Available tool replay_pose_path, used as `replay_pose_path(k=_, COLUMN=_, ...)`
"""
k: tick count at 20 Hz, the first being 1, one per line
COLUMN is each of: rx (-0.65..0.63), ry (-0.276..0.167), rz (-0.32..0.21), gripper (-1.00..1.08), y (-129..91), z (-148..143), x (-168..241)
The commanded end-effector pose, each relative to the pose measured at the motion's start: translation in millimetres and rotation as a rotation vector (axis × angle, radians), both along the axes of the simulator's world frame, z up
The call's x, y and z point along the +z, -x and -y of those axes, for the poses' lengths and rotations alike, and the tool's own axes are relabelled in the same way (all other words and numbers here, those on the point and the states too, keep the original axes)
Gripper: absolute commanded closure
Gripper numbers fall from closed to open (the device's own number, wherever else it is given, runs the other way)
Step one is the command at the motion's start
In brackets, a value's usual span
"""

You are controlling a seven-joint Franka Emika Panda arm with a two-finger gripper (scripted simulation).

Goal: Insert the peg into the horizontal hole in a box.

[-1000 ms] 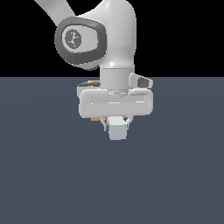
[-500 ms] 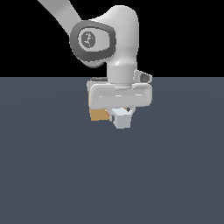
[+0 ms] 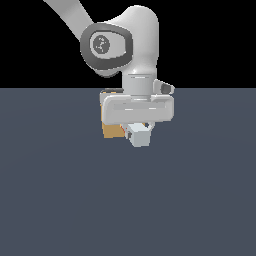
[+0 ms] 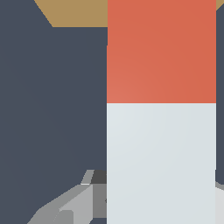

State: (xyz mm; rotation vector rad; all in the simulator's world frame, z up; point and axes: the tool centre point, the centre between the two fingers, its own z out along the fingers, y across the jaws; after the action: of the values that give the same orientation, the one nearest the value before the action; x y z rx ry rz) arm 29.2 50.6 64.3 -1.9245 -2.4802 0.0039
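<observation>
My gripper [image 3: 139,128] is shut on the peg [image 3: 140,136], whose pale grey-white end shows below the white hand in the exterior view. In the wrist view the peg [image 4: 161,162] fills most of the picture, and its orange-red end points toward the tan box [image 4: 74,12]. One grey finger [image 4: 72,205] shows beside the white part. In the exterior view the box [image 3: 112,129] sits just behind the hand, toward the exterior view's left, and is mostly covered by it. The hole is hidden in both views.
A flat dark grey-blue floor [image 3: 60,200] stretches all around. The white arm [image 3: 125,45] rises from the hand toward the exterior view's upper left.
The gripper has carried the peg farther back and slightly to the exterior view's right, toward the box. Over the last half second it has barely moved.
</observation>
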Motion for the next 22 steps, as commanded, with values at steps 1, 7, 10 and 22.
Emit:
replay_pose_path(k=1, rx=0.000, ry=0.000, rz=0.002, gripper=1.08, y=0, z=-2, x=1)
replay_pose_path(k=7, rx=0.000, ry=0.000, rz=0.003, gripper=1.08, y=7, z=-26, x=1)
replay_pose_path(k=10, rx=0.001, ry=-0.001, rz=0.004, gripper=1.08, y=13, z=-49, x=2)
replay_pose_path(k=22, rx=0.001, ry=-0.001, rz=0.006, gripper=1.08, y=23, z=-96, x=3)
